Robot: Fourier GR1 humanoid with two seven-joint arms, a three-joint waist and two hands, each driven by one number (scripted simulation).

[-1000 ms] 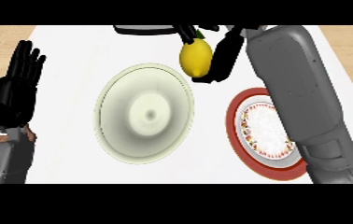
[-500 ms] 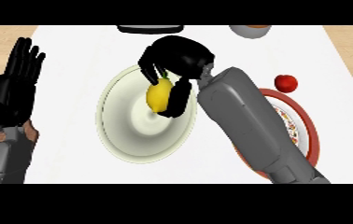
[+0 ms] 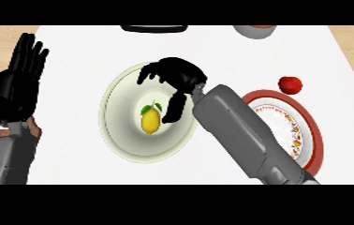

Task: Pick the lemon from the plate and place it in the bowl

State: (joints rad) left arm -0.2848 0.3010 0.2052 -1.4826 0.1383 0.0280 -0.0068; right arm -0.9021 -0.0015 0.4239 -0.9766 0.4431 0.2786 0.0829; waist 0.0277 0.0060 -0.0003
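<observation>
Head view shows the lemon (image 3: 151, 120) already lying in the bowl (image 3: 117, 100), the right hand (image 3: 174, 76) just above it with fingers (image 3: 173, 108) spread and holding nothing, so only withdrawal seems left.

Lemon (image 3: 151, 120): lying in bowl (image 3: 117, 139), centre.
Right hand (image 3: 176, 76): above bowl, fingers relaxed, off lemon.
Left hand (image 3: 21, 86): resting, left edge.

This is a kitchen, shown by what stands on the white counter top (image 3: 83, 46). A pale bowl (image 3: 117, 125) sits near the middle with a lemon (image 3: 150, 121) in it, and a red-rimmed plate (image 3: 311, 130) lies toward the right edge, a small red fruit (image 3: 290, 84) just beyond it. At the far edge are a dark dish (image 3: 155, 28) and a grey cup (image 3: 252, 31), with wooden flooring (image 3: 17, 31) past the far corners.
</observation>
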